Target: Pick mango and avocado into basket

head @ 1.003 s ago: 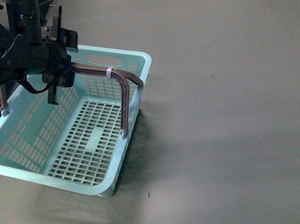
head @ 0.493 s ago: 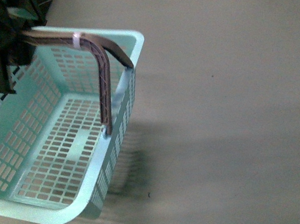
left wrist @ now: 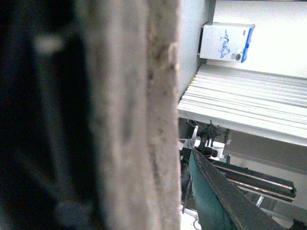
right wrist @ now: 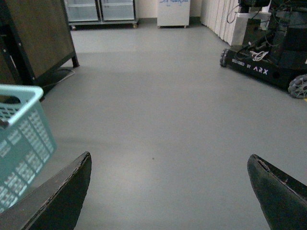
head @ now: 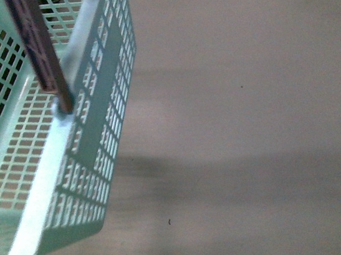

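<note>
The turquoise basket (head: 98,80) hangs close to the front camera at the left, lifted off the floor, its brown handle (head: 39,44) upright. It is empty as far as it shows. My left gripper is out of the front view; in its wrist view the blurred brown handle (left wrist: 129,115) fills the frame between the jaws, shut on it. My right gripper (right wrist: 170,191) is open and empty above the grey floor, with a corner of the basket (right wrist: 24,139) at its side. The mango and avocado are out of view.
Bare grey floor (head: 252,123) spreads right of the basket. The right wrist view shows a dark wooden cabinet (right wrist: 38,38), a wheeled ARX robot base (right wrist: 268,62) and white units at the far wall. The left wrist view shows stacked white panels (left wrist: 244,100).
The basket has risen and swung up toward the camera, now filling the left edge. The left gripper and arm have left the front view.
</note>
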